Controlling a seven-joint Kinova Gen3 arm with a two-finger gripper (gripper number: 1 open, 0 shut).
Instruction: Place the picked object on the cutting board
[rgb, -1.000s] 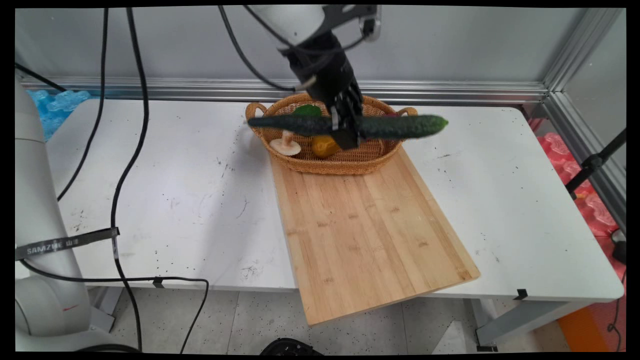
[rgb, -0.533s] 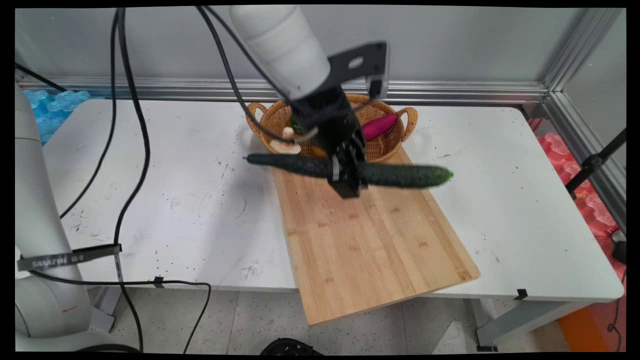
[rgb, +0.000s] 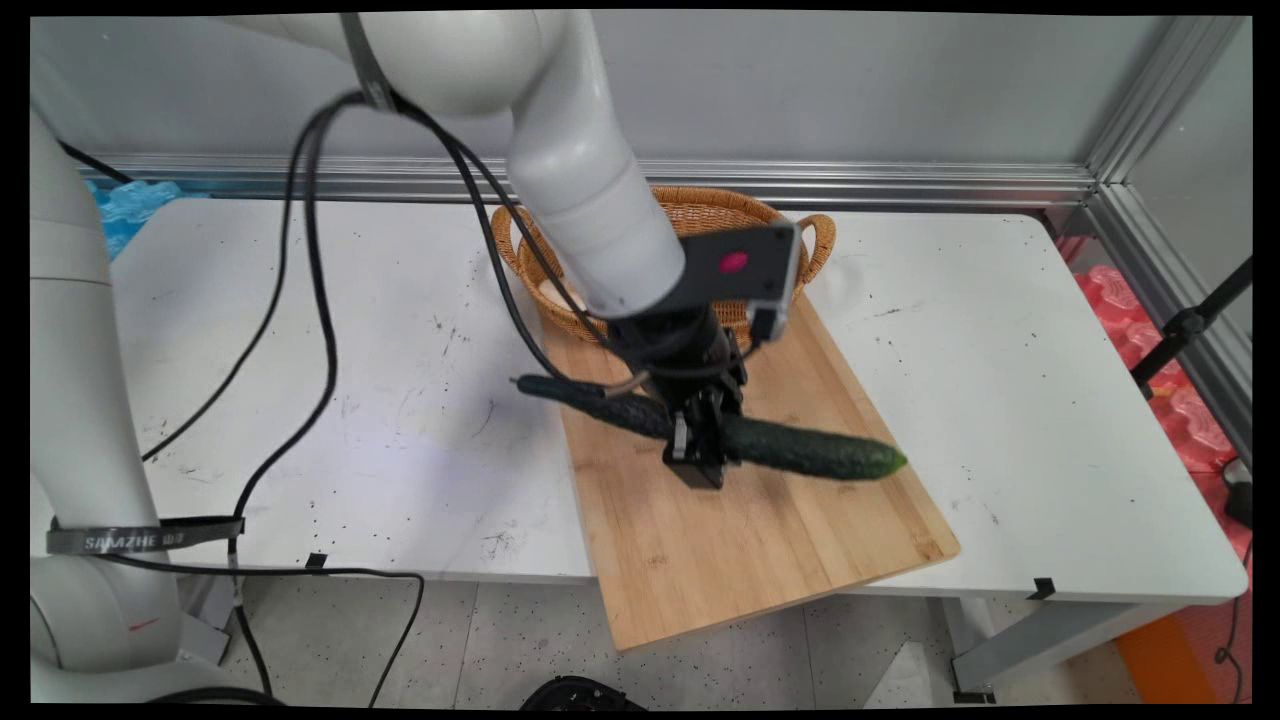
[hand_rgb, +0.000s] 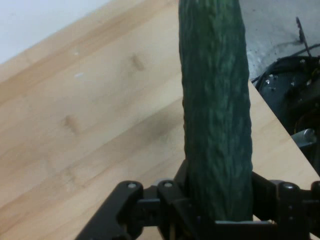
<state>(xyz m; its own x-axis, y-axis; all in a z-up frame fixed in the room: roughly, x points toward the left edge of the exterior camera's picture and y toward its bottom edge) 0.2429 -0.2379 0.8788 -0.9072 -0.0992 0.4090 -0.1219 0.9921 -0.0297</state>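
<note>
My black gripper (rgb: 698, 458) is shut on a long dark green cucumber (rgb: 800, 450), gripping it near its middle. The cucumber lies nearly level, well above the wooden cutting board (rgb: 740, 540), its left end reaching past the board's left edge over the white table. In the hand view the cucumber (hand_rgb: 216, 110) runs straight up from between the jaws, with the board (hand_rgb: 90, 130) well below it. The cucumber does not touch the board.
A wicker basket (rgb: 815, 235) stands at the board's far end, mostly hidden behind the arm. Black cables (rgb: 310, 300) hang over the table's left half. The board's near corner overhangs the table's front edge (rgb: 500, 572).
The gripper has carried the cucumber from above the basket down and toward the near side, to over the middle of the board.
</note>
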